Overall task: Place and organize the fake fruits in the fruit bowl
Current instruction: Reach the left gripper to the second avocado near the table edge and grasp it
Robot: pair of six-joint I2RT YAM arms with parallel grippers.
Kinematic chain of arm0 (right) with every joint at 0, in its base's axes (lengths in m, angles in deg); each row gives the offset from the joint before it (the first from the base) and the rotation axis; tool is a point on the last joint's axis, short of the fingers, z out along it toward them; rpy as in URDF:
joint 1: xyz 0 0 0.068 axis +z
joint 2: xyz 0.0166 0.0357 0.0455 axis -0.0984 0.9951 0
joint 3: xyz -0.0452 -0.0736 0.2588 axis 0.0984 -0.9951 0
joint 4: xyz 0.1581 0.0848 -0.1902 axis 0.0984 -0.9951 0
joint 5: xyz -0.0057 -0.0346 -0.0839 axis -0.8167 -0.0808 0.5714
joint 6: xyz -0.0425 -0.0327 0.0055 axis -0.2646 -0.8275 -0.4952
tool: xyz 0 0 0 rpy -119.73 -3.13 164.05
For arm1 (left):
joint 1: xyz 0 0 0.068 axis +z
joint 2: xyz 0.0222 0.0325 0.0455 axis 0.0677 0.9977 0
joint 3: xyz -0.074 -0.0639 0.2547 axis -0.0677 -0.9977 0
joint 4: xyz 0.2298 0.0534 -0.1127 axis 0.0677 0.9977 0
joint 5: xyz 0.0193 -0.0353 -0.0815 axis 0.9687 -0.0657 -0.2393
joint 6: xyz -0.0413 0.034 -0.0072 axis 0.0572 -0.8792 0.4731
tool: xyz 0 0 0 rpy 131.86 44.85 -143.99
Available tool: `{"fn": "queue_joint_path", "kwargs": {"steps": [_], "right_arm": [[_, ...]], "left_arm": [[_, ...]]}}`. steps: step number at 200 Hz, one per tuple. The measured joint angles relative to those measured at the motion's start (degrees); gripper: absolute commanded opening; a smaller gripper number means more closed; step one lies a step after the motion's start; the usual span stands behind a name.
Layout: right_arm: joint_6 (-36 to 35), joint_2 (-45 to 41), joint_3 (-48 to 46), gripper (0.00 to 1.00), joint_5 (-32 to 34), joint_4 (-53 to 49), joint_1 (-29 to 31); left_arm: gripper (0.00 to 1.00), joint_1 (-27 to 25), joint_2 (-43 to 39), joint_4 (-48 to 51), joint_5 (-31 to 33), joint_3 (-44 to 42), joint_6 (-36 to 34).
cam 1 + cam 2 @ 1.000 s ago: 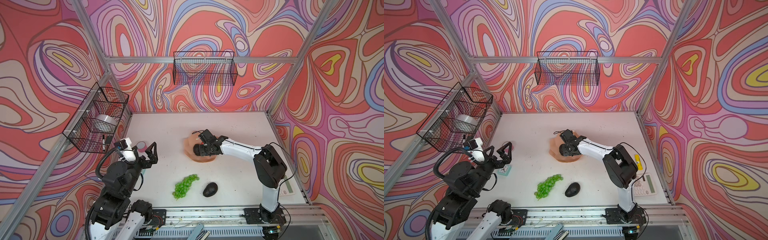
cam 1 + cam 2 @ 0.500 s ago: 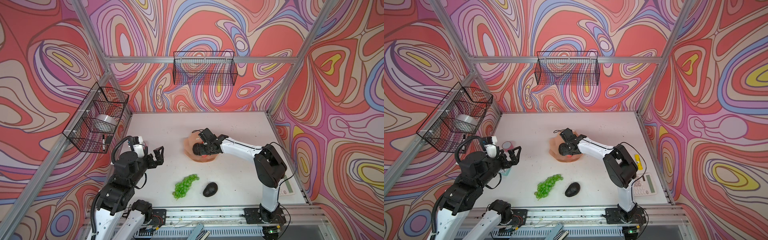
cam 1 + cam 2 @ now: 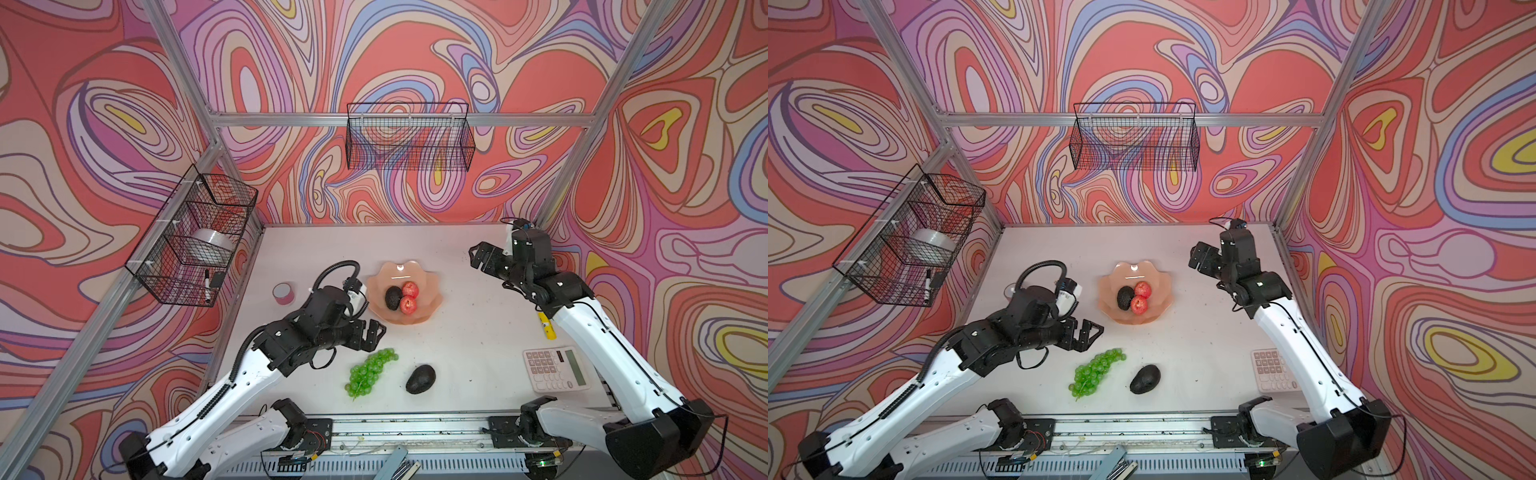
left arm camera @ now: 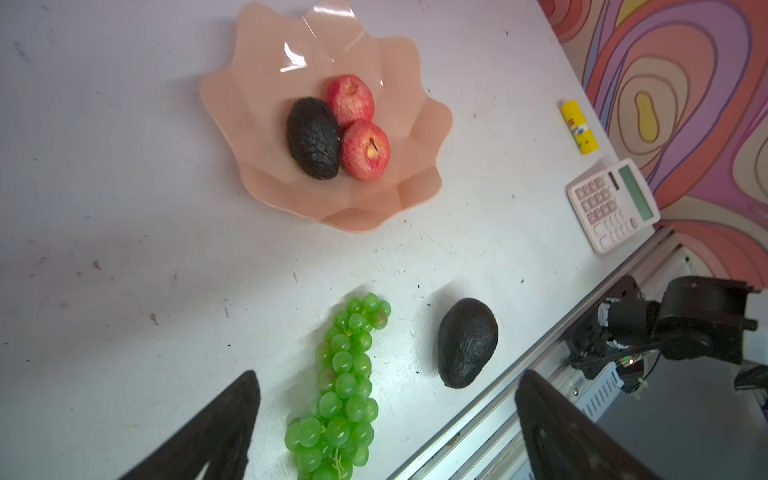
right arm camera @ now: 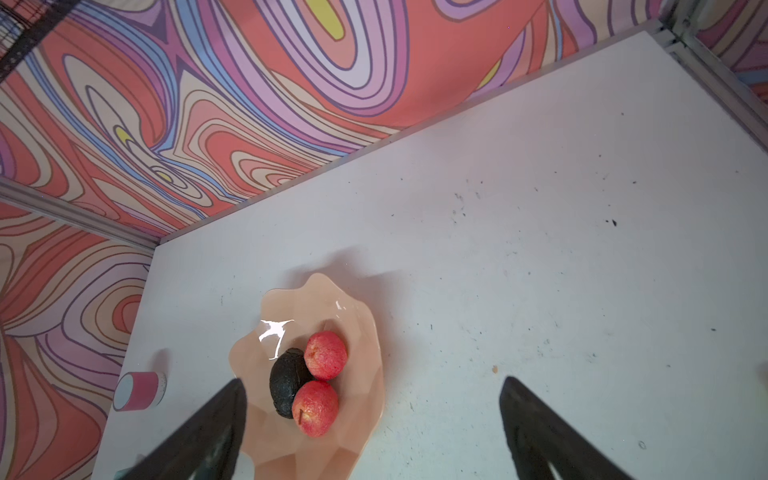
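Enclosed by walls [image 3: 124, 124] printed in swirling red, pink and purple bands. Framed with aluminium bars [image 3: 282, 120]. Floored by speckled white tabletop [image 3: 332, 249]. Hung with black wire back basket [image 3: 409, 141] and side basket [image 3: 174, 286].

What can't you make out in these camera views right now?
Grapes: lower end cut off by the left wrist view's edge.
Calculator: in a top view, partly behind the right arm; key labels too small.
Yellow stick: in a top view, far end under the right arm.
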Motion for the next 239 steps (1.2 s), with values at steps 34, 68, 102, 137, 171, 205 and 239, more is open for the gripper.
{"fn": "queue_joint_path", "kwargs": {"steps": [34,68,102,137,171,205,239], "right_arm": [[1.8,-0.5,-8.5,0.98,-6.4,-0.1,-7.6],[2.6,-1.4,-12.5,0.98,-10.2,-0.1,-10.5],[3.0,-5.0,-13.6,0.98,-11.5,-0.1,-10.9],[3.1,-8.6,-14.4,0.98,-11.7,-0.2,-11.3],[3.2,-11.4,-15.1,0.98,-11.8,-1.0,-11.4],[3.2,-13.5,-15.5,0.98,-11.7,-2.3,-11.4],[3.2,-14.2,-15.5,0.98,-11.7,-2.6,-11.4]], "left_arm": [[0.97,-11.5,7.7,-0.9,1.5,-0.2,0.3],[0.97,-17.8,15.1,-2.5,1.6,0.0,1.7],[0.97,-23.4,24.2,-2.3,3.8,4.6,3.0],[0.95,-24.1,30.7,-4.1,4.5,6.1,4.0],[0.93,-24.1,37.3,-6.0,2.4,7.4,4.7],[0.92,-24.1,41.3,-6.7,1.6,7.4,5.6],[0.85,-24.1,44.2,-7.3,1.5,7.9,6.6]]}}
